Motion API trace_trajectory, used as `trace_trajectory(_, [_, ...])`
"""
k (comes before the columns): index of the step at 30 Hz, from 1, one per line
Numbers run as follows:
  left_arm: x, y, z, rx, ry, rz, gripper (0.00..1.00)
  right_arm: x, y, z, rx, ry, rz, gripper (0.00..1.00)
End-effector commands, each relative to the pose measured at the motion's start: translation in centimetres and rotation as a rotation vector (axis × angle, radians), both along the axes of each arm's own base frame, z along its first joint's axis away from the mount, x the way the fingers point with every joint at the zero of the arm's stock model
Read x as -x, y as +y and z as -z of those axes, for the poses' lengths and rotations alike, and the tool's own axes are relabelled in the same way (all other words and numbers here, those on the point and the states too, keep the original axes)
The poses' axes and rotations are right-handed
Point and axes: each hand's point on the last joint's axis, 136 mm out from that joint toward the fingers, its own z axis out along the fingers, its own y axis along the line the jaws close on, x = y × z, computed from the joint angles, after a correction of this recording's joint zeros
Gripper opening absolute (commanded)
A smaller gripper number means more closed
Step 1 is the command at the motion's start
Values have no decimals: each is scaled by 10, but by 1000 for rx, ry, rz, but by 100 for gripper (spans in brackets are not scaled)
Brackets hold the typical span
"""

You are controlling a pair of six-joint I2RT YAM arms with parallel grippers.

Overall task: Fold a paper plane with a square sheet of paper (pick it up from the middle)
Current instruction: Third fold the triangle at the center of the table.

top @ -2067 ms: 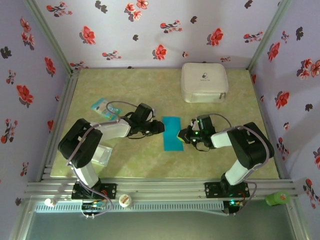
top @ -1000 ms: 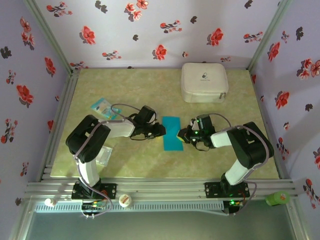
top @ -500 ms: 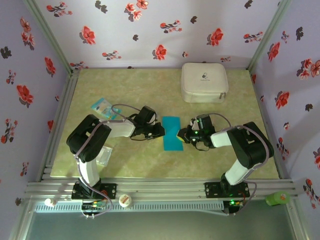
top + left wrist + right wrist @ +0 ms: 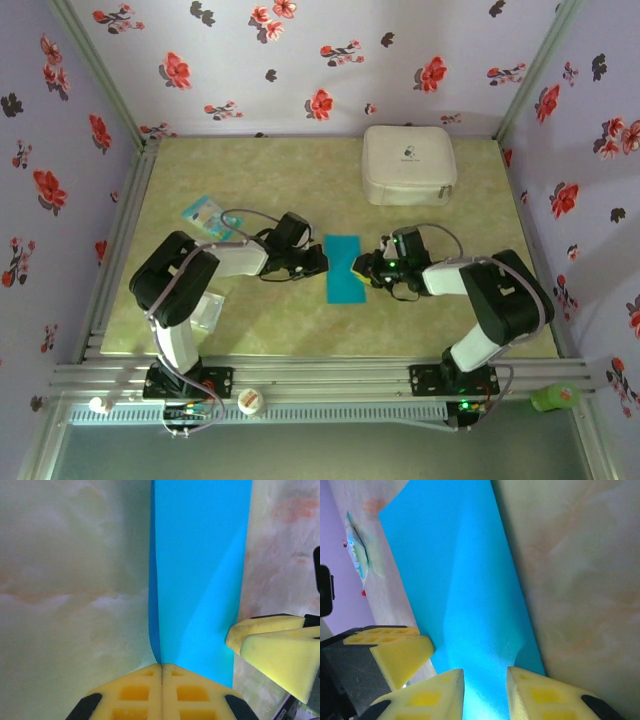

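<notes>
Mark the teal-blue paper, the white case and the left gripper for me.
teal-blue paper [image 4: 345, 270]: top external view, middle of the folded strip.
white case [image 4: 408, 165]: top external view, centre of its lid.
left gripper [image 4: 161, 667]: left wrist view, seam between its shut fingertips.

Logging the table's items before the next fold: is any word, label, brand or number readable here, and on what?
No text can be read.
On the white case: a small dark mark on its lid, too small to read.
On the pale-blue packet: printing, too blurred to read.
On the teal paper: plain, no text.
</notes>
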Motion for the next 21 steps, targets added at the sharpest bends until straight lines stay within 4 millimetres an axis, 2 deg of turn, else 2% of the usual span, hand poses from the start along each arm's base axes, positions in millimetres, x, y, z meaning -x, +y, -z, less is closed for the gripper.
trace_trajectory(1, [-2,5,-18,34,-9,-26,0,-1,-11,-12,101,-71,-14,32])
trace_trajectory(6, [0,11,-24,33,10,-45,0,6,-24,-31,254,-232,-74,38])
trace_trajectory(10, [1,12,-25,27,29,-45,0,20,-16,-46,418,-466,-214,41])
trace_trajectory(15, [-1,12,-27,33,33,-50,0,43,10,-58,614,-831,-424,45])
trace_trajectory(19, [-1,12,-30,37,29,-48,0,62,36,-57,752,-1079,-605,48])
trace_trajectory(21, [-2,13,-31,36,30,-50,0,63,42,-54,869,-1155,-657,48])
